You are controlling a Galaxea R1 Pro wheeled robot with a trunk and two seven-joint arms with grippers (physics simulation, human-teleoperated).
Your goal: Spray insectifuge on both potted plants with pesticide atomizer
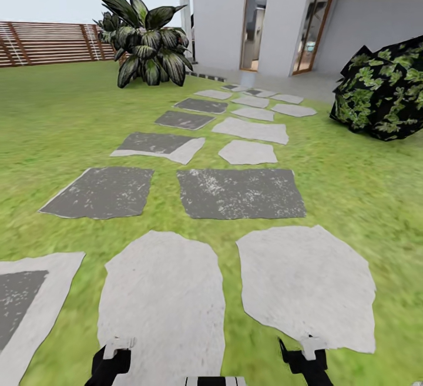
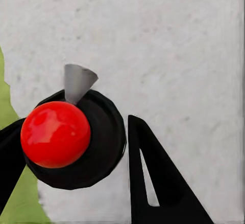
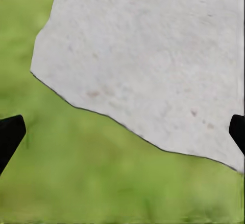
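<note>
Jaws of the left gripper (image 2: 76,147) were closed on the pesticide atomizer (image 2: 71,137), seen from above in the left wrist view: a glossy red ball on top, a round black body under it, and a small grey cone-shaped nozzle jutting from the rim. One black finger (image 2: 158,183) pressed its side, the other sat against the opposite side. Below it lay a pale stepping stone (image 2: 168,45), with a strip of lawn (image 2: 15,203) along one edge.

Jaws of the right gripper (image 3: 122,132) stood wide apart and held nothing, the two black tips at opposite borders of the right wrist view, over the curved edge where another pale stone (image 3: 153,55) met the grass.

From the head view, both grippers sat low at 6 o'clock. A path of pale and dark stones (image 1: 241,192) ran toward 12 o'clock to a white house (image 1: 282,16). A broad-leaved dark plant (image 1: 147,45) stood at 11 o'clock before a slatted wooden fence (image 1: 47,42), and a dark bush (image 1: 382,89) at 2 o'clock. Open grass spread on both sides.
</note>
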